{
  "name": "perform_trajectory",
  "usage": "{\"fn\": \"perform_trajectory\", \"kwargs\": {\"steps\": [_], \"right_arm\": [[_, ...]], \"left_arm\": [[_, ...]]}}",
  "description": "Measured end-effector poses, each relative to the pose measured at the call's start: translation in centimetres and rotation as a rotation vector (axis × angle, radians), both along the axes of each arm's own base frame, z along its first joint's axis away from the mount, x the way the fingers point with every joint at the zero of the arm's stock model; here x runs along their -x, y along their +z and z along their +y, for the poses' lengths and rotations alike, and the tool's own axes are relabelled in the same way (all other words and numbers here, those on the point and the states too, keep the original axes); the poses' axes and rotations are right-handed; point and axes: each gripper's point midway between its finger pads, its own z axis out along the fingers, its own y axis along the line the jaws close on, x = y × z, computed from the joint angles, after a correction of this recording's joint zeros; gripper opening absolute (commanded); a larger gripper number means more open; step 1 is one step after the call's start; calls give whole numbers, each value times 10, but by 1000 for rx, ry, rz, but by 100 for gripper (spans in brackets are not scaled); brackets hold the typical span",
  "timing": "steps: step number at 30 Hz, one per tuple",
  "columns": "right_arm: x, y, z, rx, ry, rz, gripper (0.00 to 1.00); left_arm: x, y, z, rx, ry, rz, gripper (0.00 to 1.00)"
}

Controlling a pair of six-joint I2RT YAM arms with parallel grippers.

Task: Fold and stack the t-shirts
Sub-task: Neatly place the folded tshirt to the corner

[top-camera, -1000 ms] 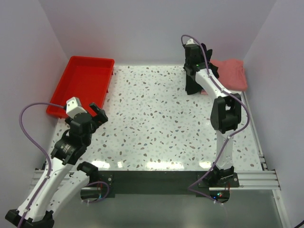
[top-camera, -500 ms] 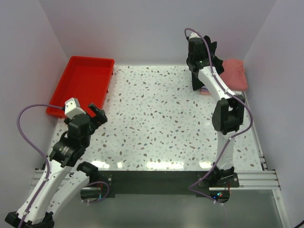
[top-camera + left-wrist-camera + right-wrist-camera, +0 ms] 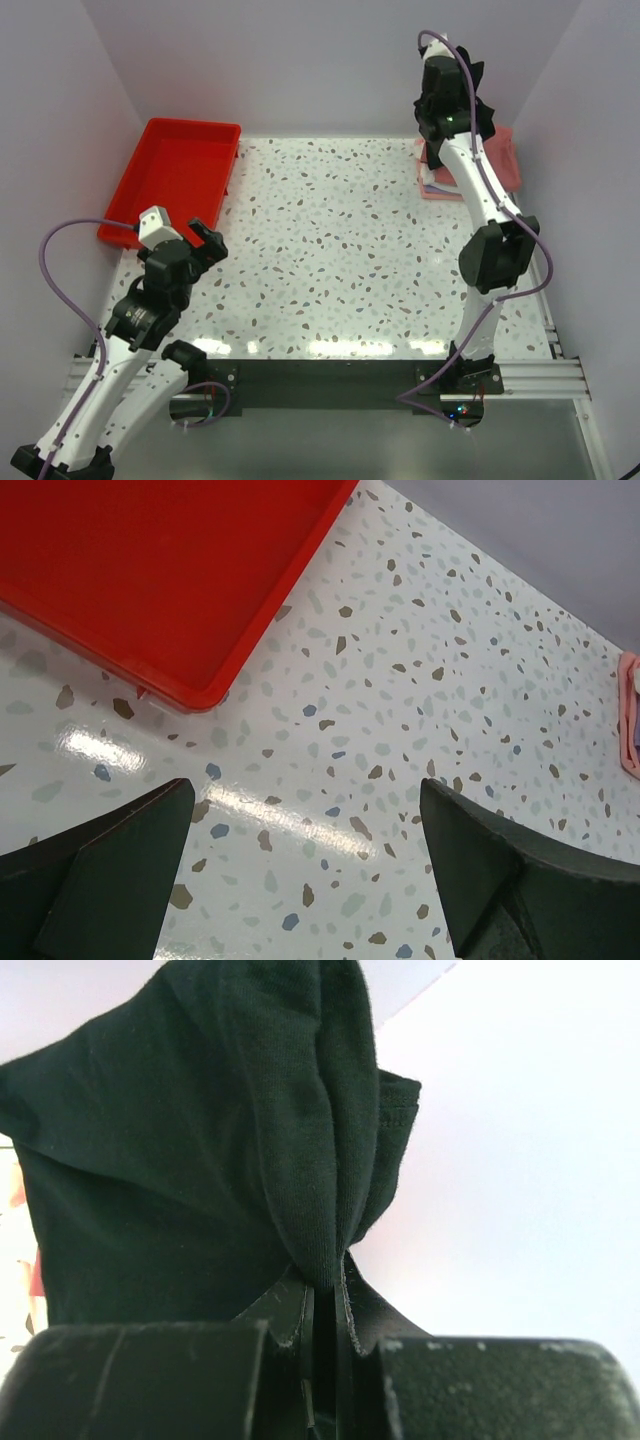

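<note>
My right gripper [image 3: 325, 1290] is shut on a bunched fold of the plain black t-shirt [image 3: 200, 1160], and the cloth fills most of the right wrist view. In the top view the right gripper [image 3: 452, 118] holds the black t-shirt [image 3: 482, 100] raised over the back right corner. Below it lies a stack of folded shirts, salmon-red [image 3: 505, 160] on top with pale pink and white edges [image 3: 435, 182]. My left gripper [image 3: 205, 245] is open and empty above the table's left side, its jaws wide apart in the left wrist view [image 3: 310, 860].
A red plastic tray [image 3: 150, 140] sits at the back left, and its corner shows in the left wrist view [image 3: 200, 690]. The pink stack's edge [image 3: 630, 720] shows at the far right there. Walls close in on three sides of the speckled table [image 3: 330, 260].
My right arm has swung up and to the right, lifting the black t-shirt higher above the folded stack. The left arm has barely moved.
</note>
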Motion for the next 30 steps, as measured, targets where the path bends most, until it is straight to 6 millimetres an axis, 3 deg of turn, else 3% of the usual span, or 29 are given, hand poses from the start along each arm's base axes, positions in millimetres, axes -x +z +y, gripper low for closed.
{"fn": "perform_trajectory", "kwargs": {"steps": [11,23,30], "right_arm": [[-4,-24,-22,-63,-19,31,0],[-22,-101,-53,-111,-124,146,0],[-19,-122,-63,-101,-208,153,0]], "left_arm": [[-1,-4,-1,-5,-3,14,100],[-4,-12,-3,-18,-5,47,100],[-5,-13,-3,-19,-6,48,100]]}}
